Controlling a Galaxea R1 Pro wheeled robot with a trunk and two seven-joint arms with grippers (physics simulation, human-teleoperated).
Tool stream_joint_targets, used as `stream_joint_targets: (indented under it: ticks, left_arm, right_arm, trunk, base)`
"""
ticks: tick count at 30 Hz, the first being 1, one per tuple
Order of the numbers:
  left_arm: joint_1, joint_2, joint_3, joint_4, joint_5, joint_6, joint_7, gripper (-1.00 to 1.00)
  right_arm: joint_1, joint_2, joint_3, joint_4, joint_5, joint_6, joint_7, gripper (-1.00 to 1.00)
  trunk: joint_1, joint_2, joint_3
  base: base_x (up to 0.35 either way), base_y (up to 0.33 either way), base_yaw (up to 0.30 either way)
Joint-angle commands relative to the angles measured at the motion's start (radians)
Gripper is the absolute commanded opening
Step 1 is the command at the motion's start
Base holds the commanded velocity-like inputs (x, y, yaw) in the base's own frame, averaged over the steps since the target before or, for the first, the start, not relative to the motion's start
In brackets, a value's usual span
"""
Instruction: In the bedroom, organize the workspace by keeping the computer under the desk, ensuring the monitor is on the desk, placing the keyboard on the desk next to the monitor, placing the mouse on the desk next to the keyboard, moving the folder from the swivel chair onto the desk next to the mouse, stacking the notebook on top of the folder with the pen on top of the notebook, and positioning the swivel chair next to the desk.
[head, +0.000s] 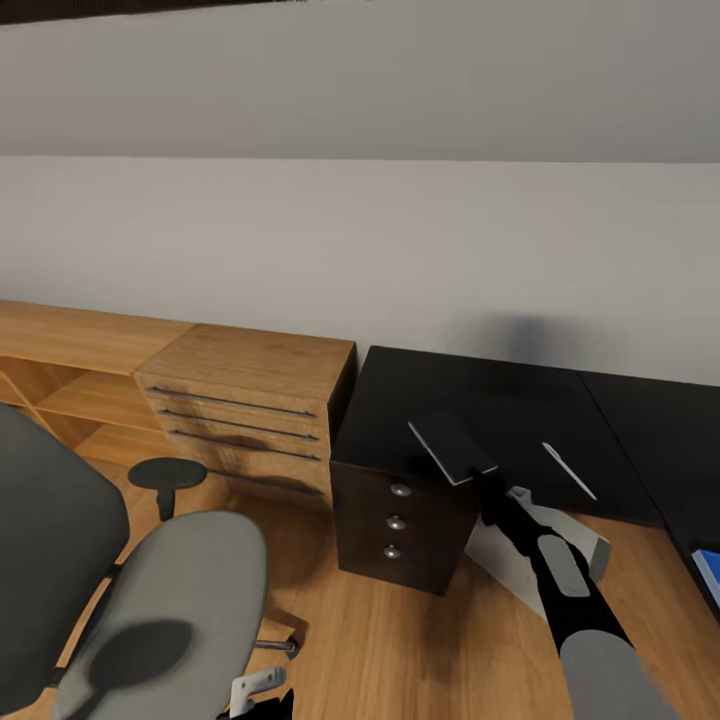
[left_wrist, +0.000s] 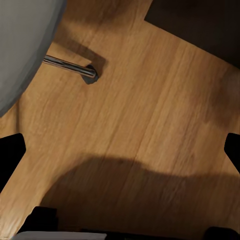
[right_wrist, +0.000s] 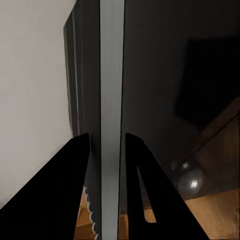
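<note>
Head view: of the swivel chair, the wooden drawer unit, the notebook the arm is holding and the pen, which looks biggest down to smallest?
1. swivel chair, though it sits nearest the camera, which inflates it
2. wooden drawer unit
3. notebook, clamped in the right gripper
4. pen, lying on the desk

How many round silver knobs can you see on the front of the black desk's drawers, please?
3. The knobs sit in a vertical column on the desk drawer front: top knob, middle knob, bottom knob. The right arm does not cover any of them.
</note>
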Motion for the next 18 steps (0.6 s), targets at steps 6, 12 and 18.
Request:
stream_joint_targets:
  ticks: [6, 12, 18]
  left_arm:
    - [0.000, 0.001, -0.005, 0.001, 0.009, 0.004, 0.008, 1.00]
    - [0.000, 0.001, -0.004, 0.001, 0.009, 0.003, 0.008, 1.00]
    - [0.000, 0.001, -0.004, 0.001, 0.009, 0.003, 0.008, 1.00]
  right_arm:
    - [-0.001, -0.064, 0.007, -0.018, 0.006, 0.115, -0.048, -1.00]
    - [-0.001, -0.078, 0.005, -0.021, 0.002, 0.129, -0.047, -1.00]
    - [-0.001, -0.078, 0.003, -0.017, 0.001, 0.129, 0.015, -1.00]
  trunk:
    - [-0.023, 0.042, 0.018]
    - [-0.046, 0.084, 0.037]
    - [-0.050, 0.091, 0.040]
  base:
    - [0.000, 0.000, 0.000]
    - [0.000, 0.000, 0.000]
    - [0.000, 0.000, 0.000]
